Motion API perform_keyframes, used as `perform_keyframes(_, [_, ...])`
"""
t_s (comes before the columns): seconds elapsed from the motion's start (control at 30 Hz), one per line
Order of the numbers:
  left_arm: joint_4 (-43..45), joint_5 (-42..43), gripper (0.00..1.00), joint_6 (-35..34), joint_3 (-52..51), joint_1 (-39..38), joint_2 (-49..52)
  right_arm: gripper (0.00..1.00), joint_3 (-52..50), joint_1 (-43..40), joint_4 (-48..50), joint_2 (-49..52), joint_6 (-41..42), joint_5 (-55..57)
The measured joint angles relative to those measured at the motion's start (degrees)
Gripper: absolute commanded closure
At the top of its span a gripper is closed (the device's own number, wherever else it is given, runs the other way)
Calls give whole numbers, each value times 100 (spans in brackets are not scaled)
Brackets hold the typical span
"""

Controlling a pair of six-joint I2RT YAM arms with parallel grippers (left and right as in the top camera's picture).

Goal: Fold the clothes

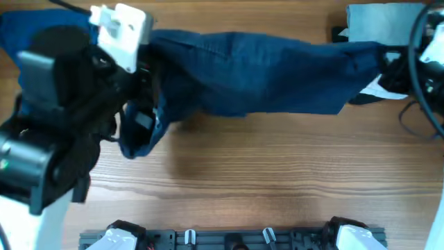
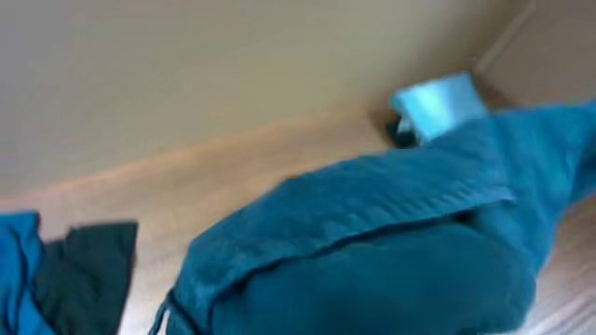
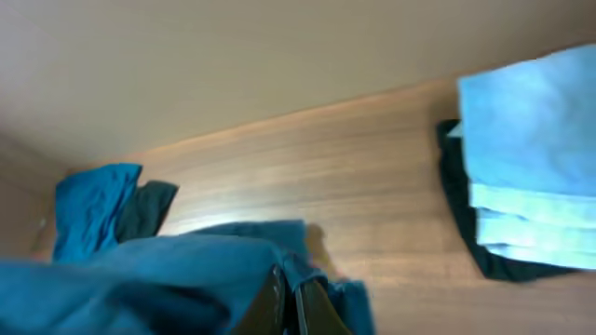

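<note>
While right gripper was clamped together on an edge of the dark navy denim shorts | left gripper buried in cloth, grip cannot tell | shorts stretched between both above wooden table | risk: uneven pull slips edge, sagging left end bunches; folded pale-blue denim piece nearby could snag

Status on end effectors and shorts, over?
Right end effector shut on dark navy denim shorts. Left end effector buried in fabric, grip unclear. Shorts stretched between both arms. No obstruction seen.
</note>
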Motion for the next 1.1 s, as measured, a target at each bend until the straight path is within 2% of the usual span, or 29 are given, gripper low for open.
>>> perform_keyframes(0.23, [-2,39,96,-195,452,0,-667,96,1108,-621,-933,-188,-4,-7])
perform_keyframes(0.4, [-385,39,96,-452,485,0,-981,96,2061,-758,-1718,-623,-55,46])
perform_keyframes(0.6, [-833,39,96,-654,496,0,-944,96,2323,-763,-2262,-750,-151,111])
perform_keyframes(0.7, [-841,-57,96,-671,507,0,-667,96,2323,-767,-2280,-592,-153,197])
perform_keyframes(0.83, [-785,-595,96,-671,522,0,168,96,2323,-767,-2105,-76,-210,210])
perform_keyframes(0.97, [-247,-1086,96,-671,520,0,1119,96,2323,-767,-1910,774,-437,-70])
perform_keyframes(1.1, [337,-1447,96,-669,520,-7,1537,96,2321,-765,-1648,1526,-597,-402])
